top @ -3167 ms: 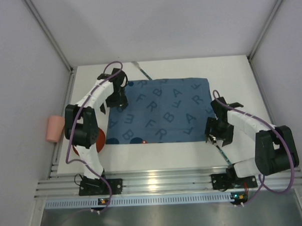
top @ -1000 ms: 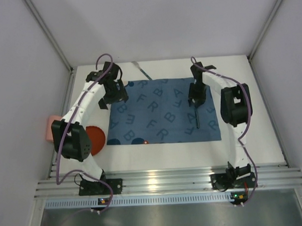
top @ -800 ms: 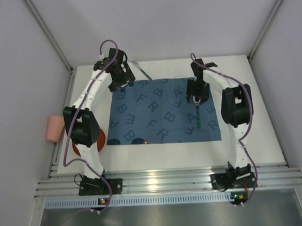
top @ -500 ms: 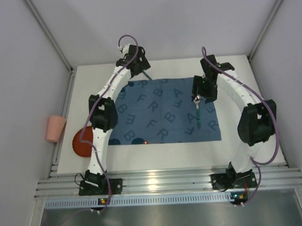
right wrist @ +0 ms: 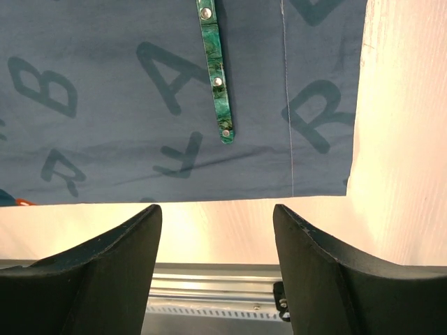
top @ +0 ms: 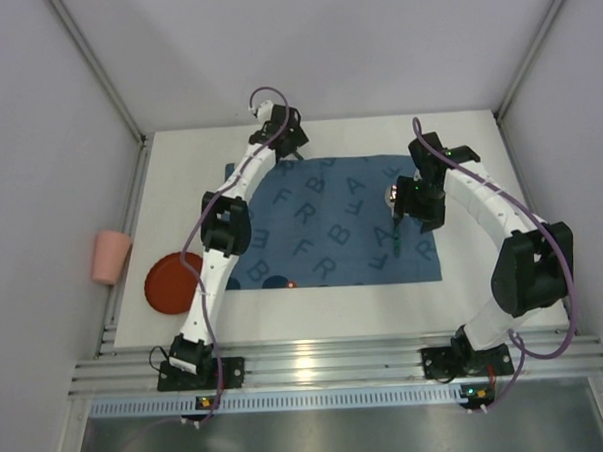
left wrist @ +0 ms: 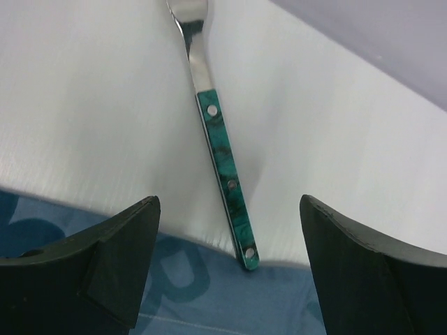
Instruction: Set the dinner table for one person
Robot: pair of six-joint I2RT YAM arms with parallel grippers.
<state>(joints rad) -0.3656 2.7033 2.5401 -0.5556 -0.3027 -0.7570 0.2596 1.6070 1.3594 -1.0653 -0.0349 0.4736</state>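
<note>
The white dinner table (top: 479,158) bears a blue letter-printed placemat (top: 312,226). A green-handled spoon (top: 395,232) lies on the mat's right side; its handle shows in the right wrist view (right wrist: 215,70). My right gripper (top: 419,209) hovers open and empty just right of it (right wrist: 216,269). A green-handled fork (left wrist: 223,160) lies on the table at the far edge, its handle end touching the mat (left wrist: 209,300). My left gripper (top: 286,145) is open above it (left wrist: 227,272), jaws either side of the handle end. The arm hides most of the fork in the top view.
A red plate (top: 169,282) lies on the table left of the mat. A pink cup (top: 113,256) lies on its side at the left rail. A ribbed aluminium rail (top: 318,363) runs along the near edge, also in the right wrist view (right wrist: 216,289).
My right gripper carried the spoon from the near right onto the mat, let it go and drew off to the right. My left arm stretched to the far edge, over the fork.
</note>
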